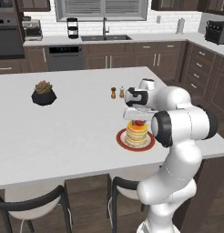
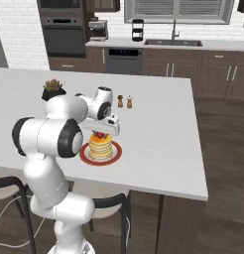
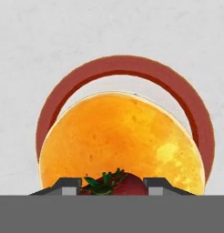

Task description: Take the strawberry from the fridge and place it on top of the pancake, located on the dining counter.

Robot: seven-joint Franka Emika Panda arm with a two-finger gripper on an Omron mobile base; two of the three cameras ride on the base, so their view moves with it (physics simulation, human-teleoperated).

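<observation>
My gripper (image 1: 138,119) (image 2: 100,133) (image 3: 111,186) hangs straight down over the pancake (image 1: 137,133) (image 2: 100,147) (image 3: 118,136), shut on the strawberry (image 1: 139,122) (image 2: 99,135) (image 3: 119,184). The small red berry with green leaves sits between the two dark fingertips (image 3: 68,185), right at the stack's orange top. I cannot tell whether it touches the top. The golden stack rests on a round red-orange plate (image 1: 120,139) (image 2: 84,155) (image 3: 127,66) near the front right of the white dining counter (image 1: 63,132) (image 2: 158,124). The fridge is out of view.
A potted plant in a dark pot (image 1: 43,93) (image 2: 53,88) stands at the counter's left. Two small shakers (image 1: 117,93) (image 2: 124,101) stand just behind the plate. Dark-backed stools (image 1: 32,205) (image 2: 106,208) are tucked under the counter's front edge.
</observation>
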